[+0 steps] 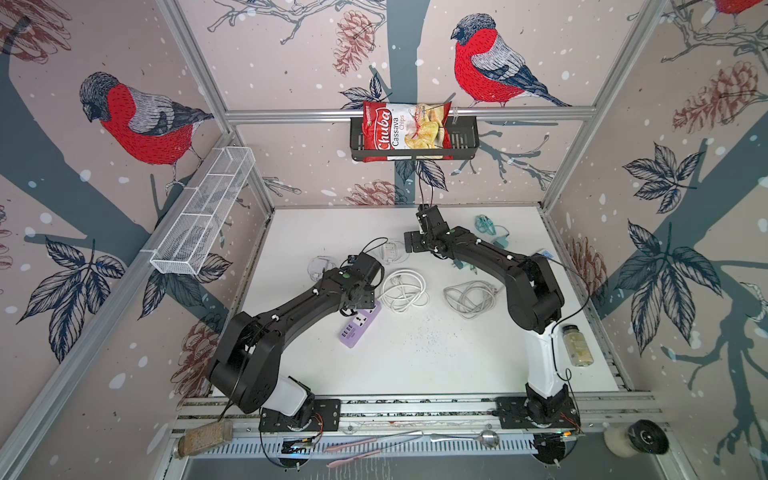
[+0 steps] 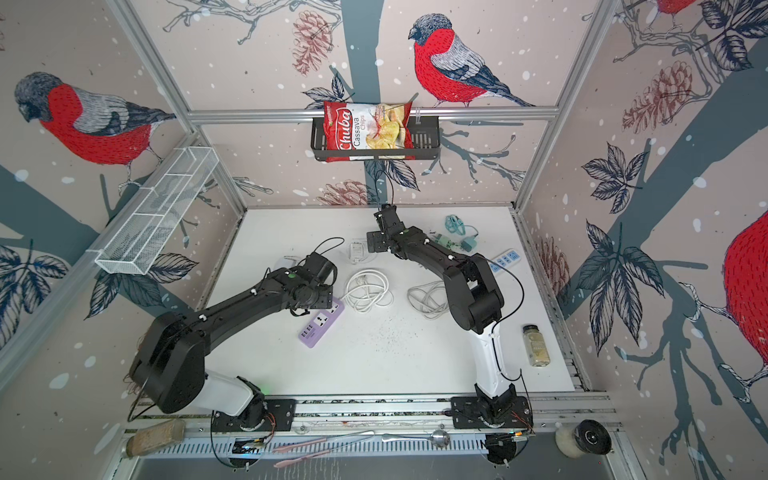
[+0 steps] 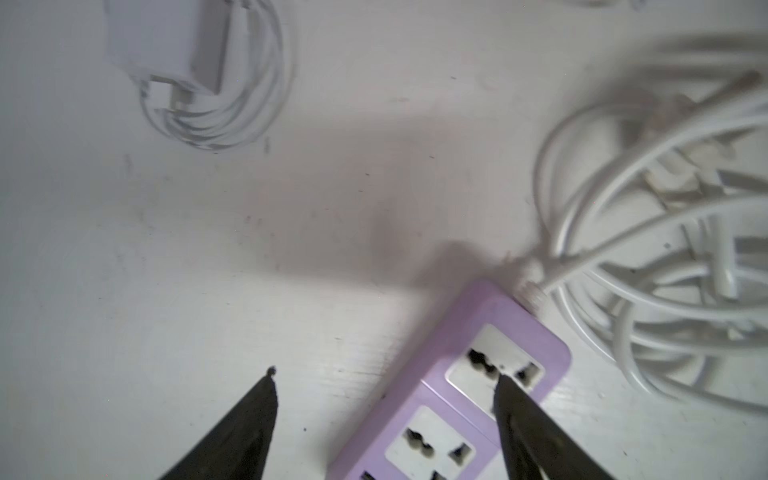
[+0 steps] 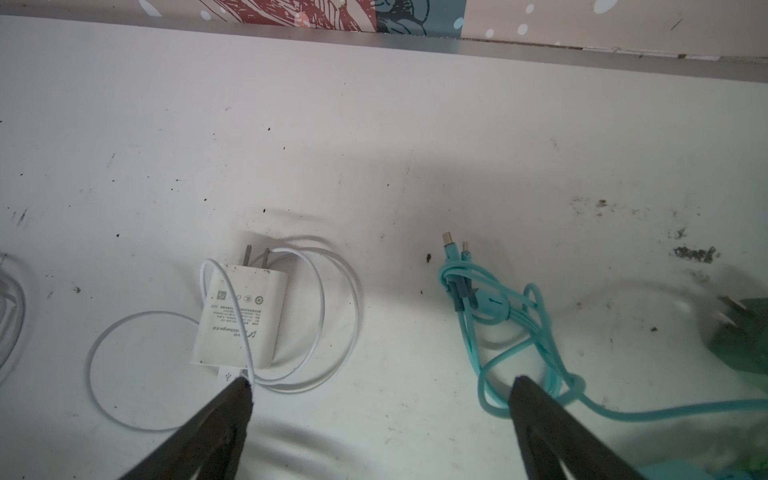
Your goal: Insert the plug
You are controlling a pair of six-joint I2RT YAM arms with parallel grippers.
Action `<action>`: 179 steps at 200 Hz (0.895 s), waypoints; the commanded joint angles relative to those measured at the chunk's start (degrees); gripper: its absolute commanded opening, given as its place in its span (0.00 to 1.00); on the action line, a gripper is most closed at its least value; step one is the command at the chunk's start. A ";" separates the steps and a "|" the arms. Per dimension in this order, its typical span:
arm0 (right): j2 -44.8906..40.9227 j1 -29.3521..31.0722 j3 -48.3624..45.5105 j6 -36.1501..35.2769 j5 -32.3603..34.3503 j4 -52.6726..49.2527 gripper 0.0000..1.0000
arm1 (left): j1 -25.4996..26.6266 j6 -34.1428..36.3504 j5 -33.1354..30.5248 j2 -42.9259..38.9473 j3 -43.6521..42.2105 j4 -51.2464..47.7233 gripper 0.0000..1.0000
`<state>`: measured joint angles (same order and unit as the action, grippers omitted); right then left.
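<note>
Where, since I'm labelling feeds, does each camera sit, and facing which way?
Both top views: high over the front, looking down on the white table; left arm and right arm show whole.
Left wrist: on the left arm, facing down past the open left gripper at the purple power strip.
Right wrist: on the right arm, facing the back wall past the open right gripper, over the white charger and teal cable.
Shared: top views also show the purple power strip and white charger.
</note>
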<state>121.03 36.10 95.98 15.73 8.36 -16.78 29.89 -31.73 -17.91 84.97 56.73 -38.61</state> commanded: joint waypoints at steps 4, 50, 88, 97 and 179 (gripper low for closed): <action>-0.29 0.07 -0.25 -1.11 -0.76 -0.47 0.97 | -5.65 -1.64 -4.75 0.92 2.99 -0.67 0.80; -3.13 -0.23 -5.02 -1.49 -1.03 1.47 0.97 | -13.09 4.86 -8.87 8.68 11.53 1.22 0.77; -5.83 -0.07 -9.40 -0.94 -1.87 2.91 0.96 | -16.78 7.75 -9.41 16.07 16.82 2.14 0.75; -6.58 -0.06 -10.45 -0.89 -1.59 3.21 0.96 | -17.12 8.72 -8.84 17.67 17.54 2.72 0.75; -8.48 -0.11 -14.50 -0.63 -0.26 3.61 0.95 | -19.49 11.96 -9.16 27.57 25.69 1.05 0.62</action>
<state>113.19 35.88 81.95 15.00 7.35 -14.02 11.49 -20.78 -26.63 112.01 81.36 -36.45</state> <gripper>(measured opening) 0.952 0.653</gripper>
